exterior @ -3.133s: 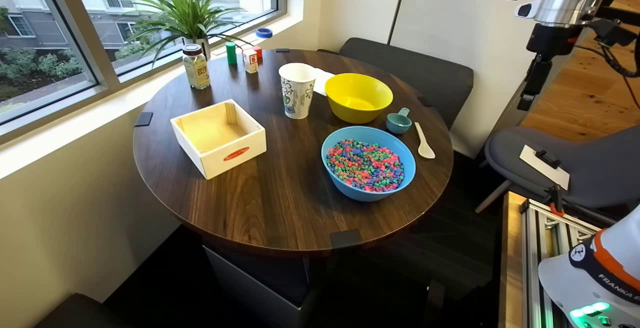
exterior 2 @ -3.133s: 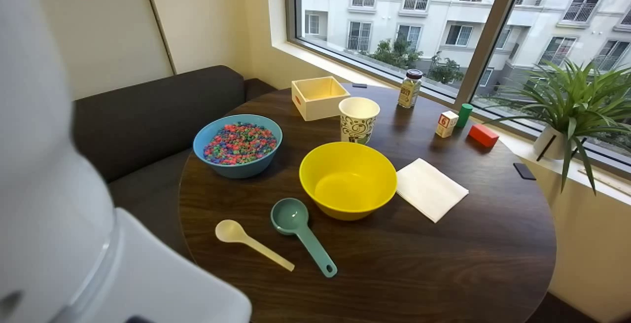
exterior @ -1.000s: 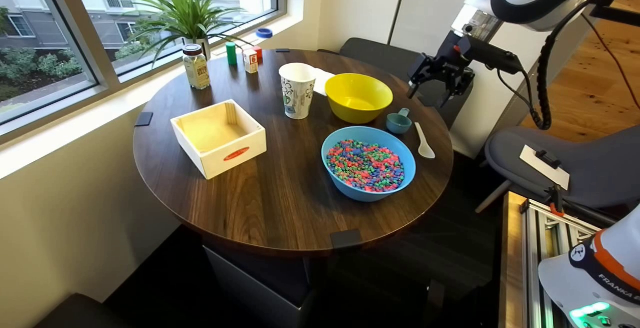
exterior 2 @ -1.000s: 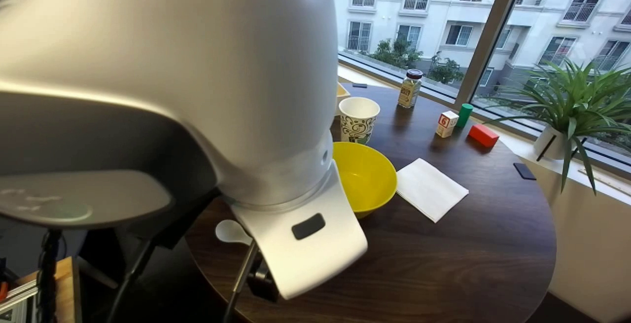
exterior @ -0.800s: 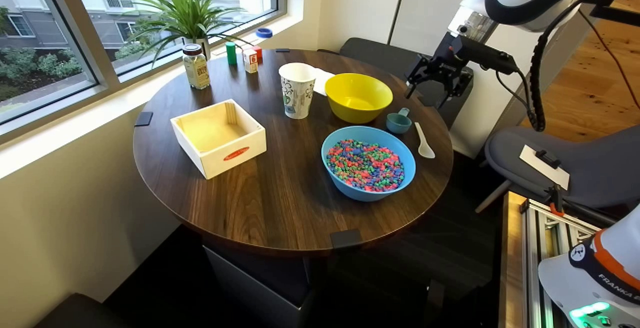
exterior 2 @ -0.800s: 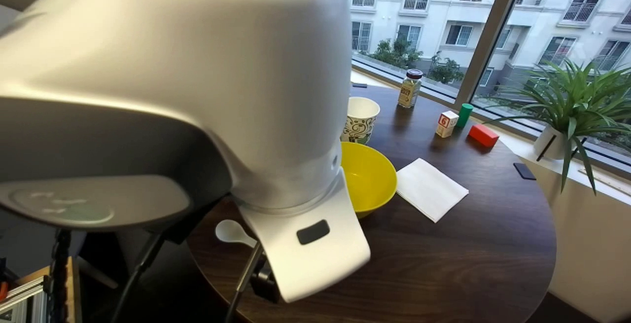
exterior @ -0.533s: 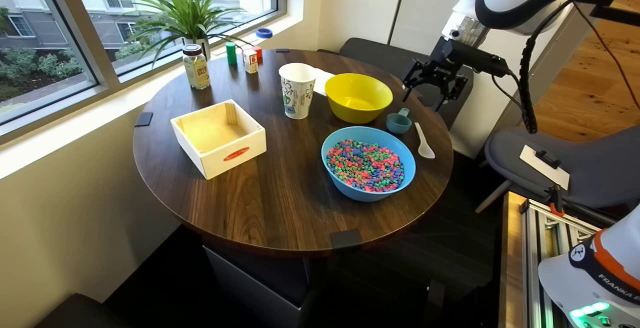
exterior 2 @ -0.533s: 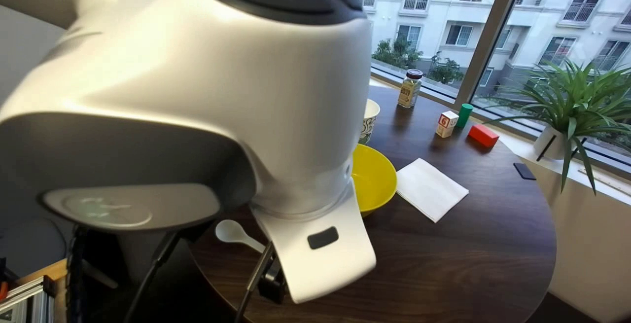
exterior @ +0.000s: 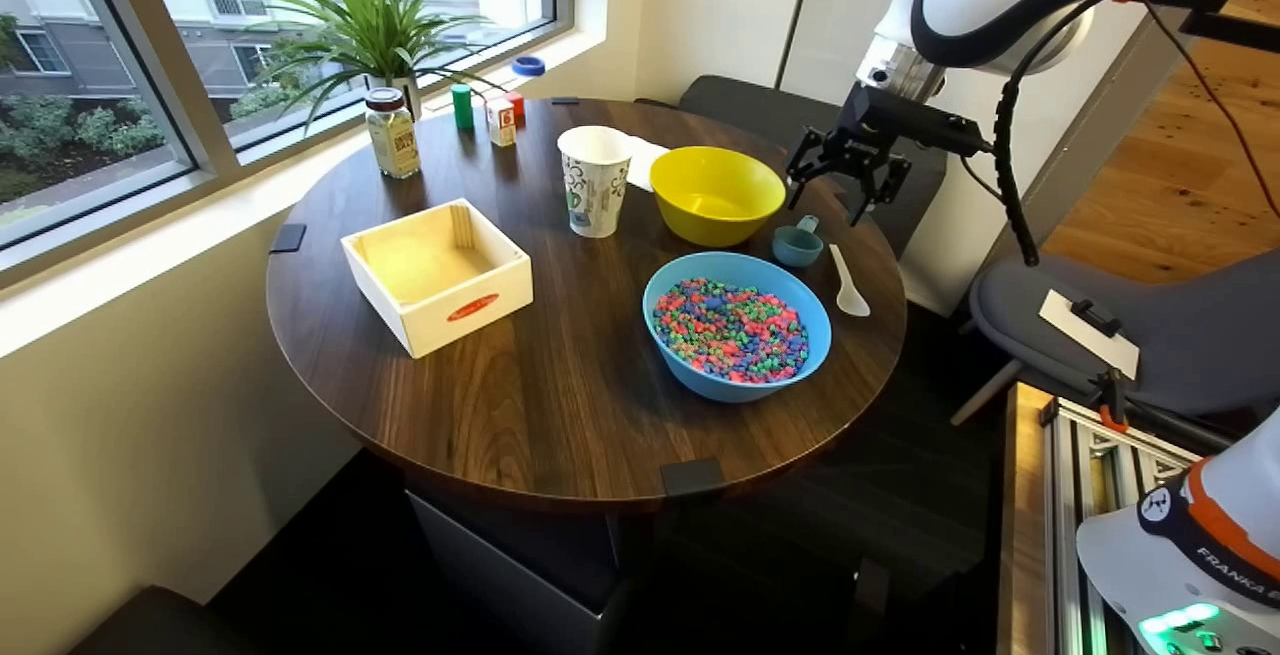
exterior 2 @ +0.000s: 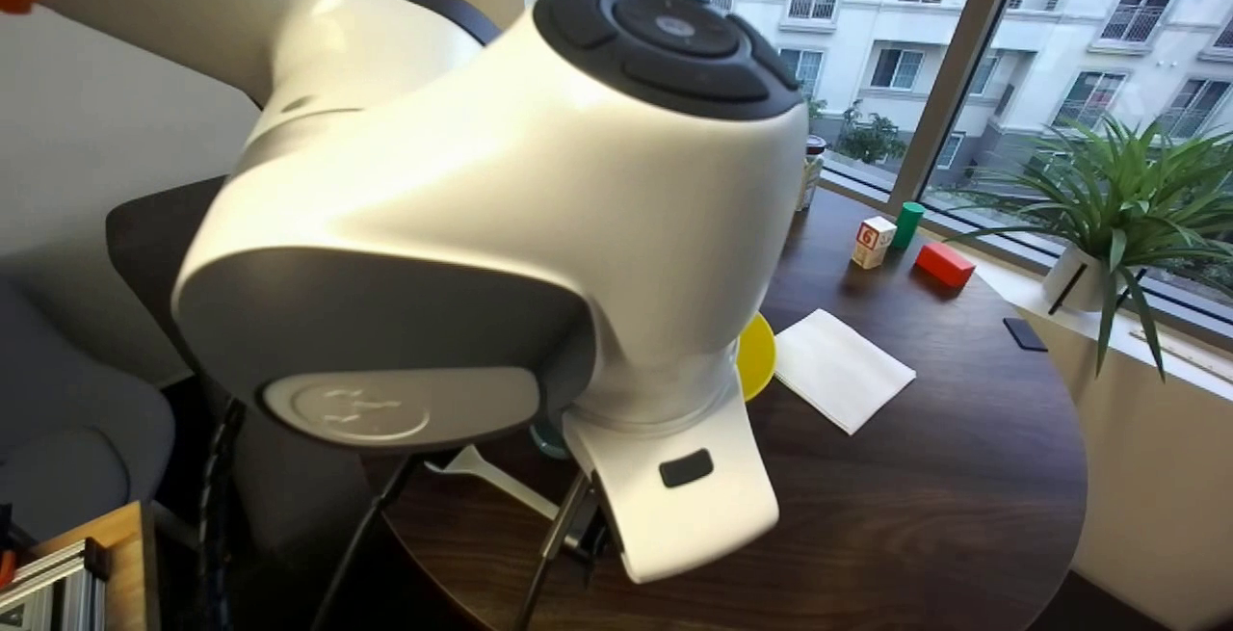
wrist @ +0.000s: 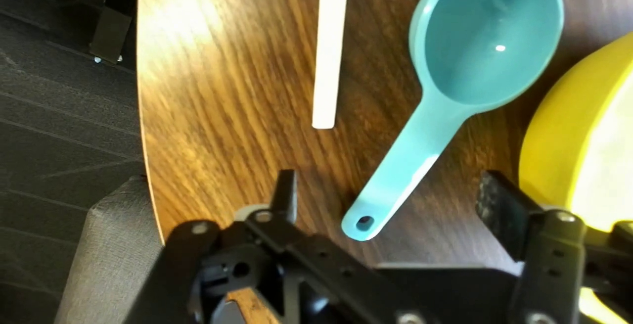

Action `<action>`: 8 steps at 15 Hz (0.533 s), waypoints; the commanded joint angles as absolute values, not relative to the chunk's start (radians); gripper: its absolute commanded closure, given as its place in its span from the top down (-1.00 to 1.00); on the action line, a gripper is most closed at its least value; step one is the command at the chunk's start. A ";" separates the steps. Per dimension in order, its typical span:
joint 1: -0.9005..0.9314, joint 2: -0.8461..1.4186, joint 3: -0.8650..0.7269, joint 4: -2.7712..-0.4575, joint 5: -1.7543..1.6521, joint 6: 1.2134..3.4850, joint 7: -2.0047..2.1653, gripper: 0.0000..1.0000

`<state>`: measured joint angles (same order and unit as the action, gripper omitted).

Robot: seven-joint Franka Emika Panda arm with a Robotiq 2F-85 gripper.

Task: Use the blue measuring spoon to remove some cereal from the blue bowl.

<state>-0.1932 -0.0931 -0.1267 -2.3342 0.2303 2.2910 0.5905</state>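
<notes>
The blue measuring spoon [exterior: 797, 245] lies on the table beside the yellow bowl, cup facing up and vacant. In the wrist view the spoon [wrist: 487, 37] has its handle pointing toward my gripper [wrist: 390, 185]. My gripper's jaws stand wide apart with nothing between them, on either side of the handle's end and above it. In an exterior view the gripper [exterior: 826, 211] hangs over the table's edge, above and behind the spoon. The blue bowl [exterior: 735, 393] holds the multicoloured cereal [exterior: 733, 330]. My arm hides the bowl and most of the spoon in an exterior view.
The yellow bowl [wrist: 554, 141] stands close to my right finger. A slim white utensil [wrist: 330, 57] lies left of the spoon. A paper cup [exterior: 594, 185], a wooden box [exterior: 470, 300], a napkin [exterior 2: 844, 371] and a jar [exterior: 393, 140] are on the table.
My arm has swung in from the right over the table, and the gripper has moved left and lower toward the spoon's handle. The things on the table have not moved.
</notes>
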 commanded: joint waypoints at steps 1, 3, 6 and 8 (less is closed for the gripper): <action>-0.178 -0.044 -0.129 -2.291 0.257 2.280 0.617 0.63; -0.173 -0.029 -0.129 -2.278 0.262 2.279 0.622 0.51; -0.163 -0.016 -0.126 -2.267 0.267 2.276 0.626 0.31; -0.156 -0.012 -0.125 -2.262 0.267 2.274 0.626 0.00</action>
